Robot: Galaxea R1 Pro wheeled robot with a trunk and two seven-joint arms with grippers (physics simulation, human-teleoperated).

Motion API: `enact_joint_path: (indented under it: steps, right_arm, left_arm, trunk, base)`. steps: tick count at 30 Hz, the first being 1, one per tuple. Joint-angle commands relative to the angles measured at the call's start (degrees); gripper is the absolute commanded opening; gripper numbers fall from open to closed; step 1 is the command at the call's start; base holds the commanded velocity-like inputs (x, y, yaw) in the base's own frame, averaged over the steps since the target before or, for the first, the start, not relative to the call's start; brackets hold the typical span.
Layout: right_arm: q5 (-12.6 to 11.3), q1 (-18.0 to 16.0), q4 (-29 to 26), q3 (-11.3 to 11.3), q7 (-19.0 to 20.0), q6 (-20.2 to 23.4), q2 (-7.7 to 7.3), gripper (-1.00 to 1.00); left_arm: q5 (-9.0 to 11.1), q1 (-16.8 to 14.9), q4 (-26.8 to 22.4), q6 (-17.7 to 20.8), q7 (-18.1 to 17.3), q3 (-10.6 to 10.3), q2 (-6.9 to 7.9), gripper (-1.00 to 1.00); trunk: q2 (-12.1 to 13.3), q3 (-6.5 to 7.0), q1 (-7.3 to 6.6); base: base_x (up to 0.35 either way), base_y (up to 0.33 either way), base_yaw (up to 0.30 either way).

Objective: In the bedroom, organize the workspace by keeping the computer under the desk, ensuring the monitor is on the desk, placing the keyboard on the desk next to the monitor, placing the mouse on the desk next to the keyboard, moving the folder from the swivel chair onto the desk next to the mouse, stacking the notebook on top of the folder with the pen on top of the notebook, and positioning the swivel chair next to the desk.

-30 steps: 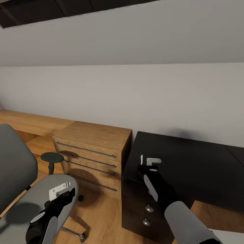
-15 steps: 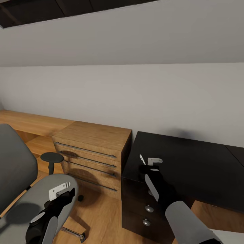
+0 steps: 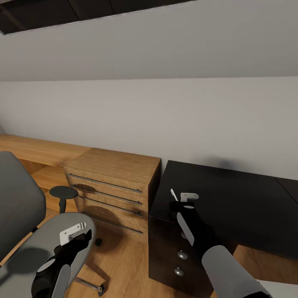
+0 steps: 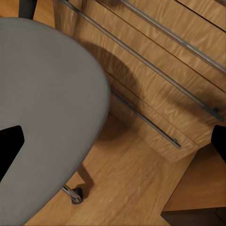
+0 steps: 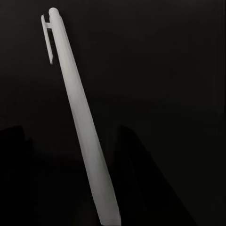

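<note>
A pale white pen (image 5: pixel 82 127) against the black desk (image 3: pixel 236 203), beside a light-wood cabinet (image 3: pixel 116 182).

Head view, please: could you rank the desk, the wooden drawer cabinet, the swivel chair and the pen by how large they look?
1. desk, though cut off at the frame edge.
2. swivel chair and wooden drawer cabinet: too close to rank, since the chair is nearer the camera and cropped.
3. pen, a thin sliver at the right gripper.
</note>
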Motion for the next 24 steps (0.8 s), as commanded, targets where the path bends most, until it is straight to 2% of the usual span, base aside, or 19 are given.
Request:
enact_joint_path:
  steps: [1,4,5,11,24]
  right_arm:
    - [-0.8,0.0,2.0,0.2,-0.4,0.9,-0.04,-1.00]
    - [-1.1,0.0,1.9,0.2,-0.4,2.2,-0.01,-1.00]
    - [-2.6,-0.1,1.9,0.2,-0.4,3.4,0.00,-1.00]
    - [-4.3,-0.2,1.9,0.2,-0.4,4.9,0.00,-1.00]
    - [-4.6,-0.3,1.9,0.2,-0.4,7.5,0.00,-1.00]
  left_arm:
    - [0.6,0.0,-0.1,0.2,0.4,0.0,-0.03,1.00]
    - [0.6,0.0,-0.1,0.2,0.4,0.0,-0.03,1.00]
    - [0.6,0.0,-0.1,0.2,0.4,0.0,-0.03,1.00]
    - [0.6,-0.1,-0.1,0.2,0.4,0.0,-0.03,1.00]
    - [0.6,-0.1,-0.1,0.2,0.4,0.0,-0.03,1.00]
  trunk:
    - [0.0,-0.07,0.00]
    - [0.0,-0.07,0.00]
    - [0.0,-0.07,0.00]
    - [0.0,-0.07,0.00]
    - [0.0,-0.07,0.00]
  base:
    - [0.000,0.000,0.000]
    - [0.000,0.000,0.000]
    - [0.000,0.000,0.000]
    - [0.000,0.000,0.000]
    - [0.000,0.000,0.000]
